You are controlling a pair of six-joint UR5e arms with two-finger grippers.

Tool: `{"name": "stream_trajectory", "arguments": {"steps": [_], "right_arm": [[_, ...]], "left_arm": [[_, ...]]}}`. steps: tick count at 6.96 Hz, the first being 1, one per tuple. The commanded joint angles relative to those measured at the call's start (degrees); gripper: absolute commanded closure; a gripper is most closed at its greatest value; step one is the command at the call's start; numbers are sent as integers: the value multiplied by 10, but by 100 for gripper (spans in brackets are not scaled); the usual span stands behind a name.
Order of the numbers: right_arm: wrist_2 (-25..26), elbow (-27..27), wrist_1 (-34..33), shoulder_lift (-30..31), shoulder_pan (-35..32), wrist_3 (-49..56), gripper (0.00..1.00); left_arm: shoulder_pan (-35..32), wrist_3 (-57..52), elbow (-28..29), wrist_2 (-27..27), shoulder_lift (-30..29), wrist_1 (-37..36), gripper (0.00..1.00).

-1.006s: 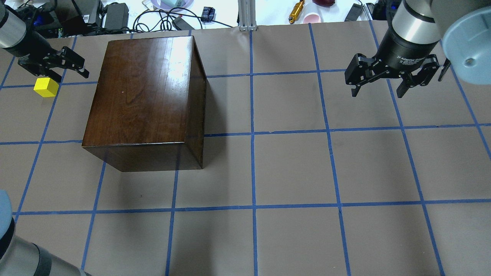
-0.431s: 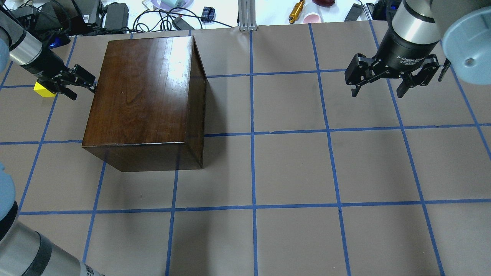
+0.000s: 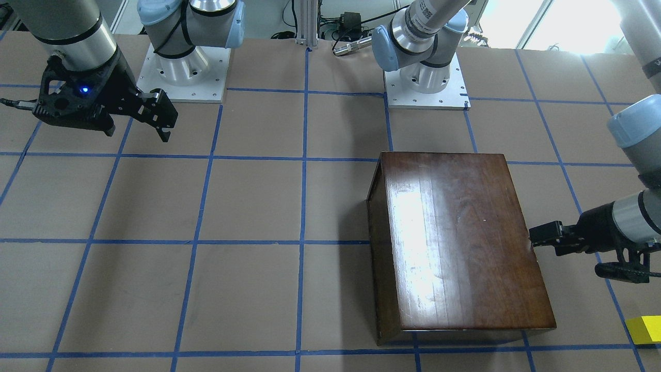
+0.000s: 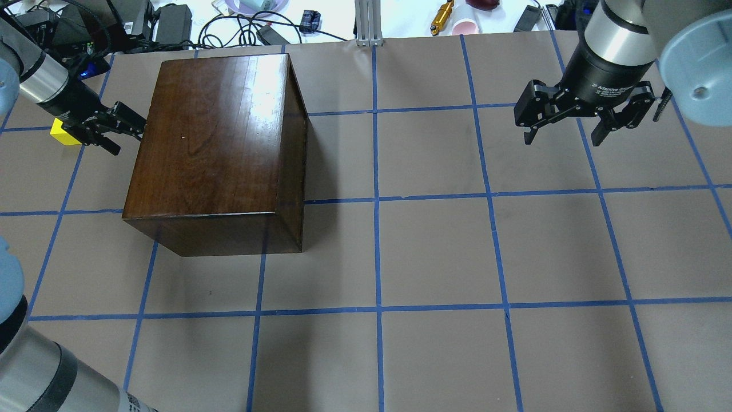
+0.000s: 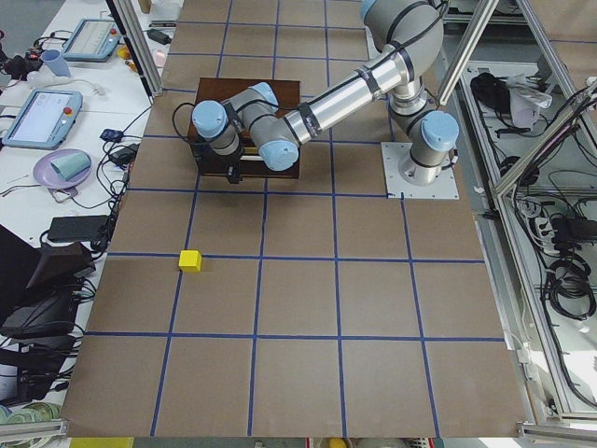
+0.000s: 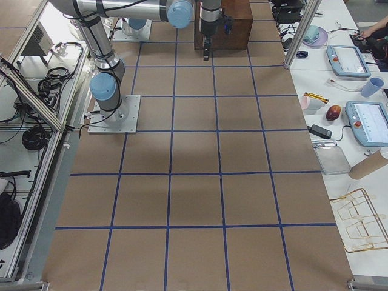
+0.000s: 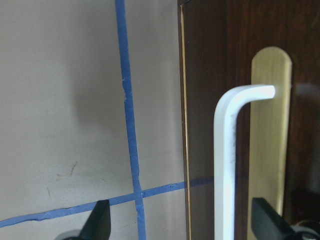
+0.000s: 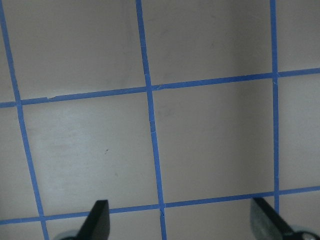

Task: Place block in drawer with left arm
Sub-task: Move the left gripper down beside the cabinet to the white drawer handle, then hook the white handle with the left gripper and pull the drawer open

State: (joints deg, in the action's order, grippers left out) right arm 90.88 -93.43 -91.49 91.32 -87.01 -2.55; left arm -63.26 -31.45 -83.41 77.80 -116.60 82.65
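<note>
The dark-brown cabinet point(image 4: 211, 131) stands at the table's far left, its drawer closed. The left wrist view shows the dark drawer front point(image 7: 210, 75) and its pale bent handle point(image 7: 226, 160). My left gripper point(image 4: 128, 137) is open against the cabinet's left face, with the handle between its fingertips point(image 7: 100, 222). It also shows in the front view point(image 3: 552, 248). The yellow block point(image 4: 59, 133) lies on the table just behind that gripper, partly hidden by the wrist. It lies in plain sight in the front view point(image 3: 645, 329) and the left exterior view point(image 5: 190, 260). My right gripper point(image 4: 563, 134) is open and empty above the far right of the table.
The table is brown paper with a blue tape grid point(image 4: 377, 200). Cables, adapters and small items point(image 4: 246, 23) lie past the table's far edge. The robot bases point(image 3: 426, 82) stand on the near side.
My left gripper has moved from over the yellow block, right and down to the cabinet's left face, and is still open. The block and the right arm have not moved.
</note>
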Motion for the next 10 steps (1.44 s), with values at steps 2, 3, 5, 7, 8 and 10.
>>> {"name": "stream_trajectory", "arguments": {"steps": [2,3,5,7,8,10], "right_arm": [[0,0,0,0,0,0,0],[0,0,0,0,0,0,0],[0,0,0,0,0,0,0],[0,0,0,0,0,0,0],[0,0,0,0,0,0,0],[0,0,0,0,0,0,0]], "left_arm": [[0,2,0,-1,-14,-3,0],[0,2,1,-1,-15,-6,0],[1,2,5,2,-15,-7,2],[14,1,7,4,-16,-8,2],[16,2,7,5,-19,-10,2],[26,1,11,6,-20,-10,2]]}}
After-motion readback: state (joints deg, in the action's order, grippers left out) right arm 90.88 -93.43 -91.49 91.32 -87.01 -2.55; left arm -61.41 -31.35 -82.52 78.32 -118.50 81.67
